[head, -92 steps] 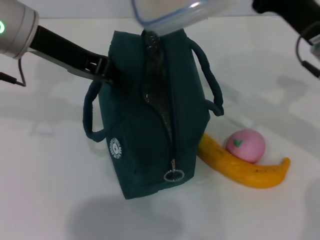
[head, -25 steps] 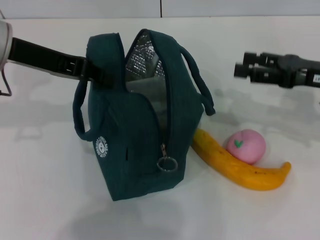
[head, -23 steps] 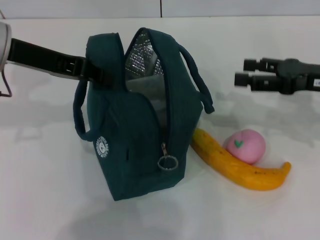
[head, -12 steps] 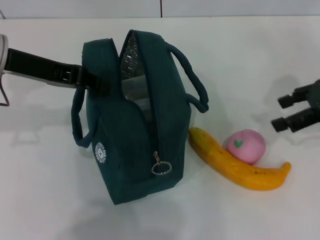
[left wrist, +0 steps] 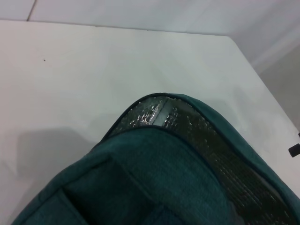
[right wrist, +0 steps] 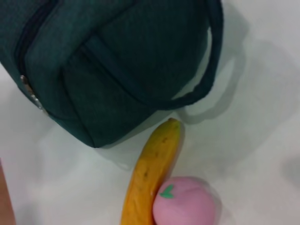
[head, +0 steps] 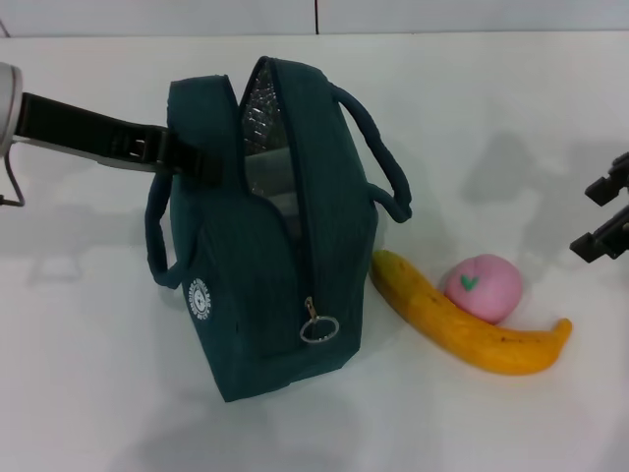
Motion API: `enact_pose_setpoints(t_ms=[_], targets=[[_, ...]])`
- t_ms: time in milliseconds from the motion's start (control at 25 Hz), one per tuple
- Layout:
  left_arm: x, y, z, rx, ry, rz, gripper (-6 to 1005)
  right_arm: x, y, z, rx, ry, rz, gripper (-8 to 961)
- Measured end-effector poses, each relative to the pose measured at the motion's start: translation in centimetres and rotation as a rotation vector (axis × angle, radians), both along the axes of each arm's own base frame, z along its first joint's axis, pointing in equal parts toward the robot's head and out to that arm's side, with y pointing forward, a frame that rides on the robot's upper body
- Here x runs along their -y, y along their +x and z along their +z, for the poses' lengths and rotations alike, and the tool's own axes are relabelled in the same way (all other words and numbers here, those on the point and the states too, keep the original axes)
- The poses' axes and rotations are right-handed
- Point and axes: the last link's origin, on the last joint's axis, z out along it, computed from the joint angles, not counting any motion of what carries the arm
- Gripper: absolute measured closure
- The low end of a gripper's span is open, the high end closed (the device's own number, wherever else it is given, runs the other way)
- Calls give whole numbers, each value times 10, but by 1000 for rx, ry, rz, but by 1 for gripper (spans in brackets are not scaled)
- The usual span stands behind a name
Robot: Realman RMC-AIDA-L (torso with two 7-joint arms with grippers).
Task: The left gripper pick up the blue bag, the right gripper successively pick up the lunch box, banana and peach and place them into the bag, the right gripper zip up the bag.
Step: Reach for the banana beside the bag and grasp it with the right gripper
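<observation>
The blue bag (head: 265, 246) stands unzipped on the white table, its silver lining (left wrist: 187, 122) showing. My left gripper (head: 185, 157) is shut on the bag's upper left rim. A pale clear shape inside the opening looks like the lunch box (head: 267, 189). The banana (head: 462, 320) lies right of the bag, with the peach (head: 483, 286) resting against it. The right wrist view shows the bag (right wrist: 117, 61), the banana (right wrist: 150, 173) and the peach (right wrist: 185, 204) from above. My right gripper (head: 592, 218) hangs open and empty at the far right, beyond the peach.
The silver ring zipper pull (head: 318, 329) hangs low on the bag's near end. One bag handle (head: 378, 147) arches toward the banana. The white table (head: 98, 374) spreads around everything, with its far edge at the back wall.
The lunch box, above the bag 3.7 s ago, now sits inside it. My right gripper has swung from above the bag down to the far right. The bag shifted slightly.
</observation>
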Motion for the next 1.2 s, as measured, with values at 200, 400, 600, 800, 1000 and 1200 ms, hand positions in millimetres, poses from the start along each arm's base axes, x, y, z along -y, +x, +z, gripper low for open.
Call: enact_pose_setpoints(t_ms=[200, 400, 600, 800, 1000, 1200], targets=[[-2, 0, -4, 10, -15, 6, 967, 2, -19, -18, 36, -50, 35, 82], [-5, 0, -6, 14, -5, 1, 967, -3, -31, -46, 53, -68, 62, 83], [-7, 3, -5, 20, 0, -7, 967, -13, -40, -75, 53, -83, 29, 83], [-8, 3, -4, 16, 5, -8, 967, -22, -37, -99, 36, -78, -4, 83], [-11, 1, -2, 10, 29, -2, 967, -22, -32, -114, 11, -90, -28, 83], [-11, -7, -5, 12, 22, 7, 967, -19, -33, -130, 29, -109, -5, 83]])
